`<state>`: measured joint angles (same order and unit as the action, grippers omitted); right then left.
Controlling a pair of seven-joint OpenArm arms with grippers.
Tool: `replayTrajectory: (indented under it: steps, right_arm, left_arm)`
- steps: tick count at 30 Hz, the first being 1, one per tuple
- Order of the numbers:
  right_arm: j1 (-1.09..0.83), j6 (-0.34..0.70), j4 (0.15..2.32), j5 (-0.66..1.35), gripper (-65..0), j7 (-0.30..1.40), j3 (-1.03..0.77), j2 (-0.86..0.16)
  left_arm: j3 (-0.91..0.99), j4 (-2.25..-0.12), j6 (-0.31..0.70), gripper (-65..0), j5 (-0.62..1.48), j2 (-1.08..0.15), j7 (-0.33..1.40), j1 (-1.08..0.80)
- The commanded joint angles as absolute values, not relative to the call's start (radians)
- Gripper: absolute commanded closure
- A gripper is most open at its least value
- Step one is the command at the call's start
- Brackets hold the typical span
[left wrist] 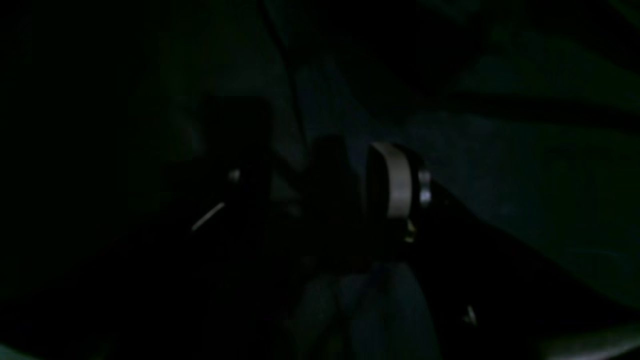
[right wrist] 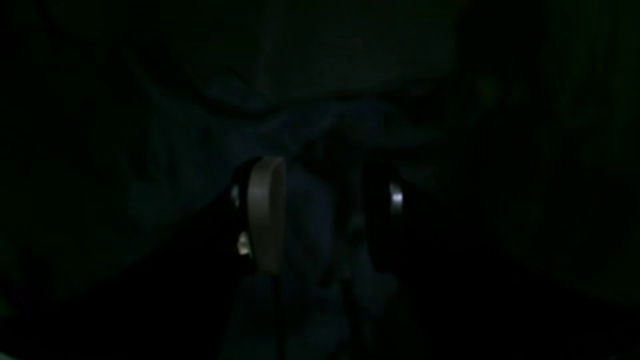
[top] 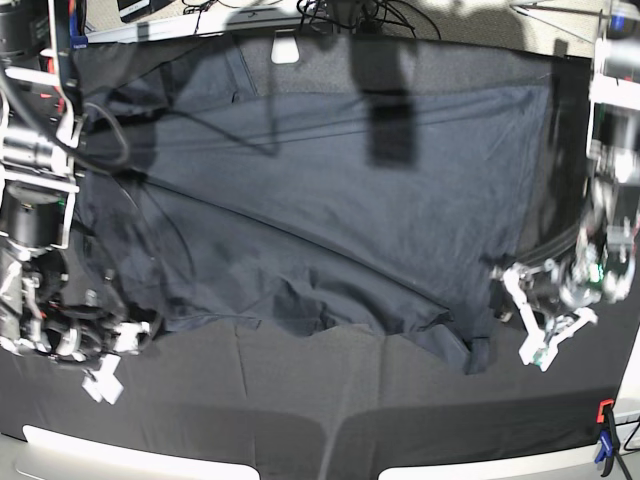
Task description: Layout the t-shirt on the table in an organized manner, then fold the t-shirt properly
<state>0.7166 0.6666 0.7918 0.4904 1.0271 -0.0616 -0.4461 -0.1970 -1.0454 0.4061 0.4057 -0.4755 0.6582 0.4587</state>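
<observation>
Jaws of left gripper (top: pixel 533 322) and right gripper (top: pixel 110 362) stand part open, empty; pinch the t-shirt (top: pixel 330 220) hem corners evenly before pulling flat.

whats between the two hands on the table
In the base view, the t-shirt spreads across the table between the right hand and left hand.

T-shirt (top: pixel 330 210) spread across the table (top: pixel 300 410), between both arms' pincers.
</observation>
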Motion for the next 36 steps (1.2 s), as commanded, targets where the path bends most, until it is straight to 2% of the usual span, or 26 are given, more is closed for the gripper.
replayTrajectory:
  steps: [1, 11, 20, 29, 32, 36]
  right_arm:
    - [0.769, 0.673, 0.805, 0.485, -24.9, 0.994, -0.065, -0.457]
    - [0.898, 0.642, 0.733, 0.406, -24.9, 0.978, -0.064, -0.447]
    - [0.889, 0.62, 0.541, 0.238, -24.9, 0.944, -0.065, -0.459]
    - [0.878, 0.559, 0.413, 0.209, -24.9, 0.915, -0.065, -0.551]
    - [0.879, 0.482, 0.364, 0.226, -24.9, 0.916, -0.065, -0.59]
    - [0.88, 0.494, 0.331, 0.245, -24.9, 0.875, -0.065, -0.61]
  left_arm:
    - [-0.191, -1.036, 0.418, -28.6, 0.426, -0.482, 0.64, 0.499]
    - [-0.191, -1.001, 0.42, -28.6, 0.432, -0.48, 0.638, 0.506]
    - [-0.191, -1.001, 0.42, -28.6, 0.432, -0.479, 0.644, 0.501]
    - [-0.191, -1.001, 0.42, -28.6, 0.428, -0.48, 0.643, 0.501]
    - [-0.191, -1.001, 0.42, -28.6, 0.428, -0.48, 0.635, 0.501]
    - [-0.191, -1.001, 0.42, -28.6, 0.428, -0.479, 0.633, 0.502]
